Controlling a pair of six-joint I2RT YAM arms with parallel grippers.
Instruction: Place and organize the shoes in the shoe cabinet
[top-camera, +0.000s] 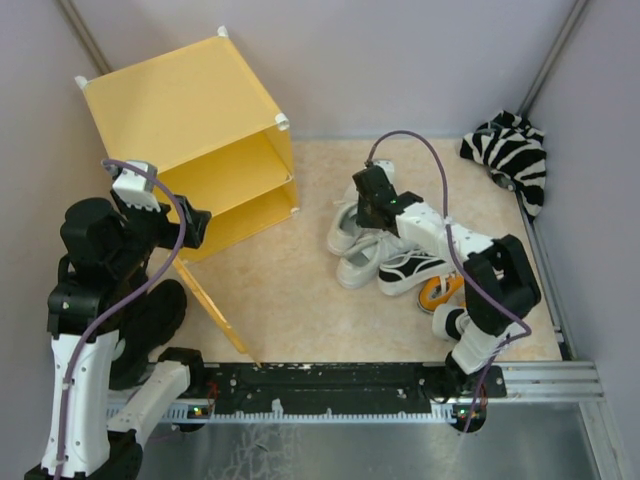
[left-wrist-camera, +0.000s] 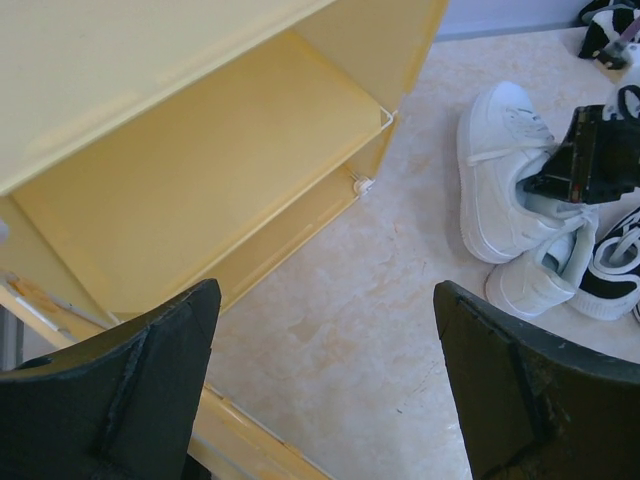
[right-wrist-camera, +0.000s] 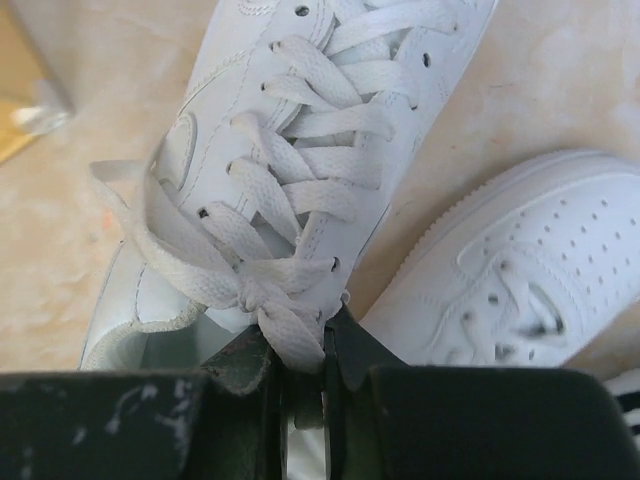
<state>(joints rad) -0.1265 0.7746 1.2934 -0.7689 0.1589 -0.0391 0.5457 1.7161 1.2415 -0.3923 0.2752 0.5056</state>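
The yellow shoe cabinet (top-camera: 190, 110) stands at the far left, its front open and its door (top-camera: 215, 310) swung down to the floor. Its inner shelf (left-wrist-camera: 200, 170) is bare. Two white sneakers (top-camera: 345, 230) (top-camera: 365, 262), a black-and-white one (top-camera: 415, 270) and an orange one (top-camera: 440, 292) lie bunched at centre right. My right gripper (top-camera: 372, 200) is shut on the laced tongue of one white sneaker (right-wrist-camera: 300, 150), with the other white sneaker (right-wrist-camera: 530, 260) beside it. My left gripper (left-wrist-camera: 325, 330) is open and empty over the floor in front of the cabinet.
A zebra-striped cloth bundle (top-camera: 510, 155) lies in the far right corner. Grey walls close in the beige floor on three sides. A metal rail (top-camera: 350, 380) runs along the near edge. The open door juts out between my left arm and the shoes.
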